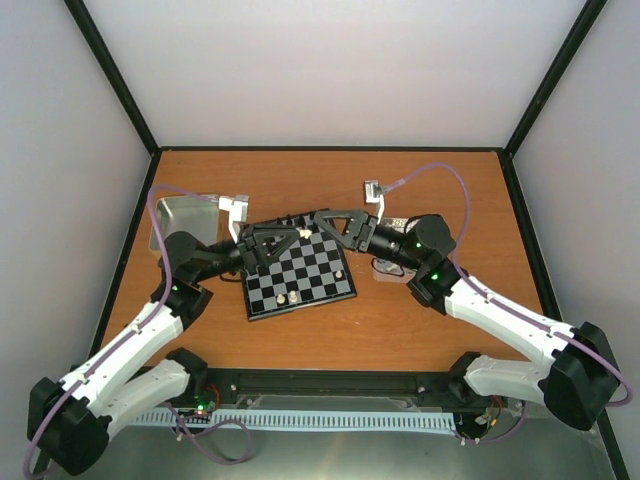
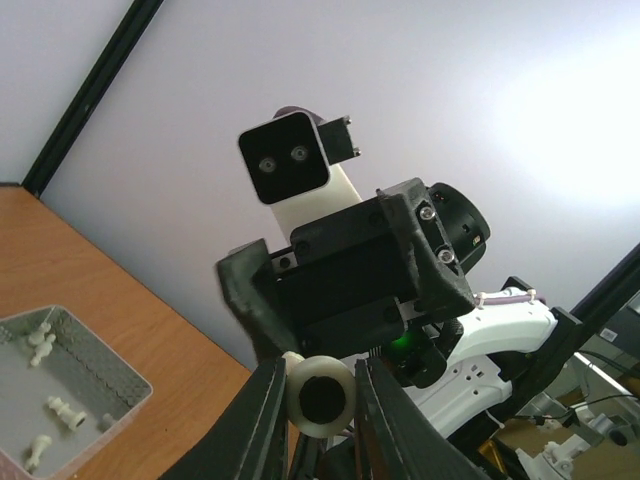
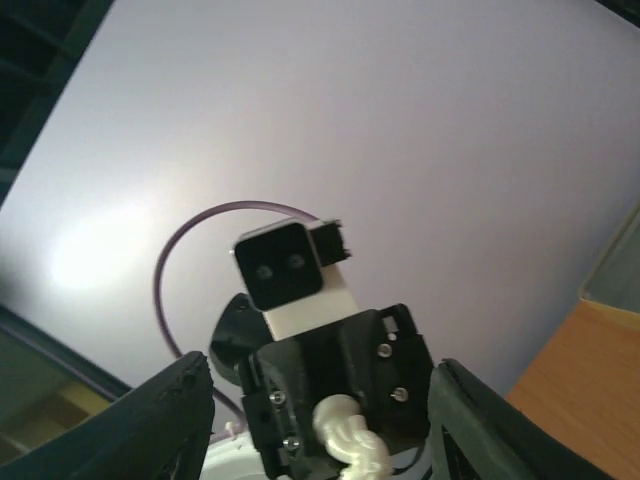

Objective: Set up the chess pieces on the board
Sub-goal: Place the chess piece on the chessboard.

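Reading left to right, you've got the left gripper [image 2: 320, 385] pinched shut on one cream chess piece [image 2: 322, 398] over the far edge of the board [image 1: 300, 285], and the right gripper [image 3: 320, 372] facing it, fingers [image 3: 180, 410] spread wide, holding nothing.

My table [image 1: 400, 330]: an orange-brown wooden top with a black edge. At its centre lies the board [image 1: 298, 275], flat, in black and silvery-grey checks, turned slightly off square. At ten o'clock from the board, apart from it, rests a square silver tray [image 1: 185, 218]. At three o'clock, near the board, lies a second tray [image 2: 105, 352], pale grey with a ribbed wall, mostly hidden from above by my right arm [image 1: 470, 305].
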